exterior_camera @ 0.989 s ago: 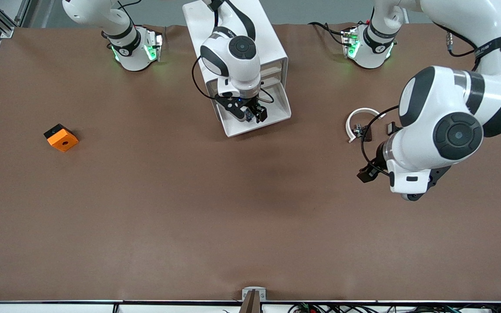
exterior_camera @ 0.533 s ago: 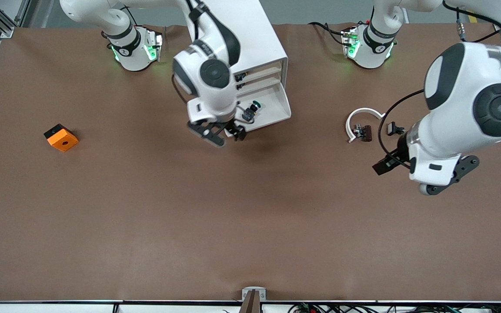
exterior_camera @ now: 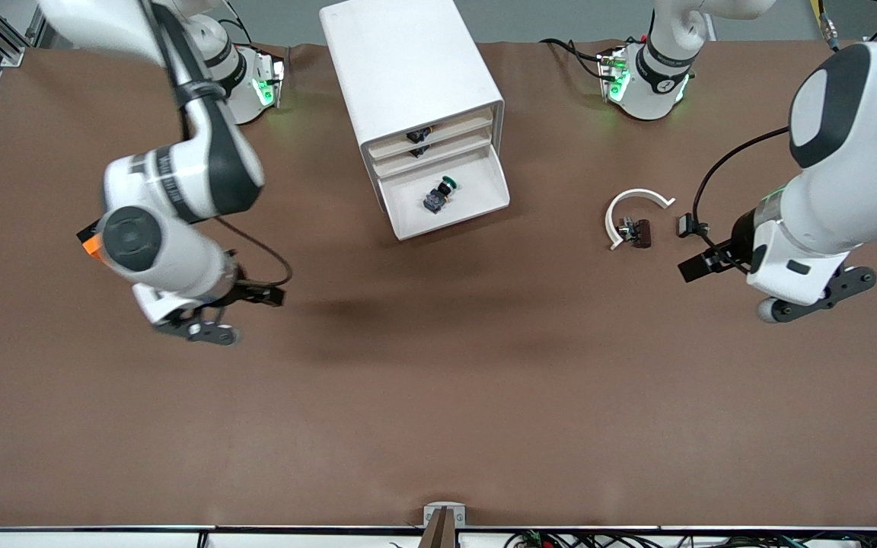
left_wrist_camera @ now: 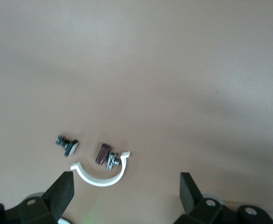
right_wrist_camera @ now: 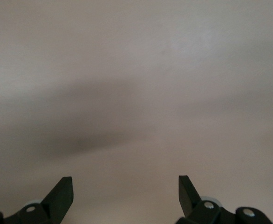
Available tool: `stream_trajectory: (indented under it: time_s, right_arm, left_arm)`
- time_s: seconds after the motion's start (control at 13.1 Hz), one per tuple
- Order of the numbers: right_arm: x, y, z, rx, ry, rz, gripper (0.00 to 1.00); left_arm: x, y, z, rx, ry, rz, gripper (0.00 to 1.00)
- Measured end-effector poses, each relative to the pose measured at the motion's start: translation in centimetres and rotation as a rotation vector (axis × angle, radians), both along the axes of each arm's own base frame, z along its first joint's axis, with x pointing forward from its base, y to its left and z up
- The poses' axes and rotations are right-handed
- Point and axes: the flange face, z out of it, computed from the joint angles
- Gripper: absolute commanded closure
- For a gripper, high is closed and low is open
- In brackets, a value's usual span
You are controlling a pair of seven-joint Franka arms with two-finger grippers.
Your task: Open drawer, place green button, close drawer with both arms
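The white cabinet [exterior_camera: 408,68] stands in the middle of the table near the robots' bases. Its knobless drawer [exterior_camera: 484,199] is pulled out. The green-capped button [exterior_camera: 438,195] lies on its side in the drawer tray. My right gripper [exterior_camera: 196,329] is open and empty over bare table toward the right arm's end; the right wrist view shows its spread fingers [right_wrist_camera: 62,193] over plain brown table. My left gripper [exterior_camera: 819,294] is open and empty over the table beside the white ring, toward the left arm's end; its fingers [left_wrist_camera: 62,192] show in the left wrist view.
A white ring [exterior_camera: 625,209] with small black clip parts [exterior_camera: 640,232] lies toward the left arm's end, and also shows in the left wrist view [left_wrist_camera: 100,173]. An orange-and-black block [exterior_camera: 90,245] is mostly hidden under the right arm. Two knobbed drawers [exterior_camera: 417,135] are shut.
My right gripper has left the drawer and swung toward the right arm's end of the table; the button stays in the tray. My left arm has drifted toward its own end.
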Motion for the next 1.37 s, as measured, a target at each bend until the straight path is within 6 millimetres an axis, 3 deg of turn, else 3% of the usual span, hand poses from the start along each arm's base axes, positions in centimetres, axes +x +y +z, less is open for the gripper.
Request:
stream_trajectory:
  time_s: [0.23,0.46,0.61,0.99,1.37]
  right_arm:
    - [1.0,-7.2,1.7,0.014,0.008,0.099,0.0]
    - [0.6,-14.3,4.7,0.017,0.063,0.138,0.0]
    - [0.2,-17.4,7.1,0.015,0.07,0.161,0.0]
    - [-0.6,-19.2,12.9,-0.007,0.042,0.156,0.0]
    - [-1.4,-21.5,18.6,-0.016,-0.003,0.116,0.0]
  left_arm:
    - [-0.9,-5.0,-5.7,-0.042,-0.034,-0.122,0.0]
    - [-3.2,-10.9,-11.5,-0.074,-0.04,-0.21,0.0]
    - [-4.5,-14.5,-15.1,-0.089,-0.032,-0.204,0.0]
    - [-8.1,-23.8,-22.6,-0.096,-0.028,-0.064,0.0]
    - [-11.6,-28.4,-27.5,-0.071,0.01,-0.042,0.0]
